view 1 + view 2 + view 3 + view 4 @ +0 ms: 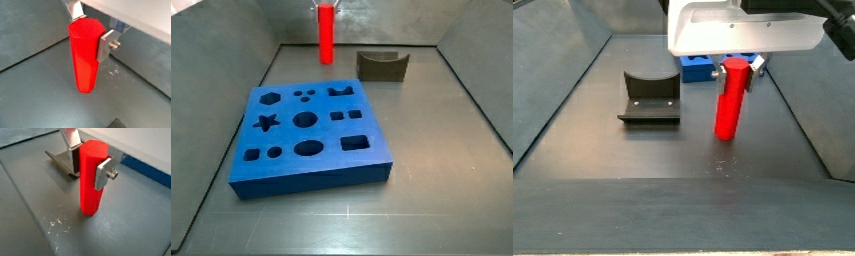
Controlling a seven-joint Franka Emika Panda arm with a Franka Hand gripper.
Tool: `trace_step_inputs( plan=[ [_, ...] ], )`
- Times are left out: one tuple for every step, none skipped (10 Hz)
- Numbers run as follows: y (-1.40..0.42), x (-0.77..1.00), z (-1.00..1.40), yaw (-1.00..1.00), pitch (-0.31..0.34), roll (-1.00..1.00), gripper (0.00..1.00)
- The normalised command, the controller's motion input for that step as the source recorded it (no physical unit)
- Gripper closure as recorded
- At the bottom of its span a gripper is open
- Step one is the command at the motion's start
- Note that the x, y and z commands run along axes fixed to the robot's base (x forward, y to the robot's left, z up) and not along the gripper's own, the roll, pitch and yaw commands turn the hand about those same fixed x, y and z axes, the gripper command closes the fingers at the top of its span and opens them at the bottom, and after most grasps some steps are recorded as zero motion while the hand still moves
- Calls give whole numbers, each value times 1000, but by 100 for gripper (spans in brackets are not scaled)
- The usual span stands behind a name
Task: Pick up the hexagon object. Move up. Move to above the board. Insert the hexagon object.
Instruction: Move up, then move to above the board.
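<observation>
The hexagon object [85, 60] is a tall bright red rod, upright between my gripper's [91, 27] silver fingers [105, 46], which are shut on its upper end. It shows in both wrist views [90, 188] and both side views [326, 35] [731, 100]. Its lower end is at the grey floor; I cannot tell whether it touches. The gripper [738, 66] is at the far end of the bin [325, 5], beyond the board. The board [311, 178] is a thick blue block with several shaped holes in its top, lying close to one side wall; its edge shows behind the gripper [698, 66].
The dark fixture [382, 66] with a curved notch stands on the floor beside the rod, also seen in a side view [649, 98] and a wrist view [62, 161]. Grey bin walls [251, 60] slope up around the floor.
</observation>
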Motion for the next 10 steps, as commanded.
trace_step_inputs(
  plan=[
    [0,0,833,0,0,0,100],
    [20,-45,752,-53,18,-2,100],
    [24,-48,682,-54,21,5,100],
    [18,-32,444,-45,35,16,100],
    [16,-24,336,-40,43,20,100],
    [67,-38,1000,341,19,-164,100],
    [68,-34,1000,340,26,-163,100],
    [55,-31,1000,242,44,-148,100],
    [50,-17,1000,165,54,-128,100],
    [46,-5,927,95,73,-109,100]
  ],
)
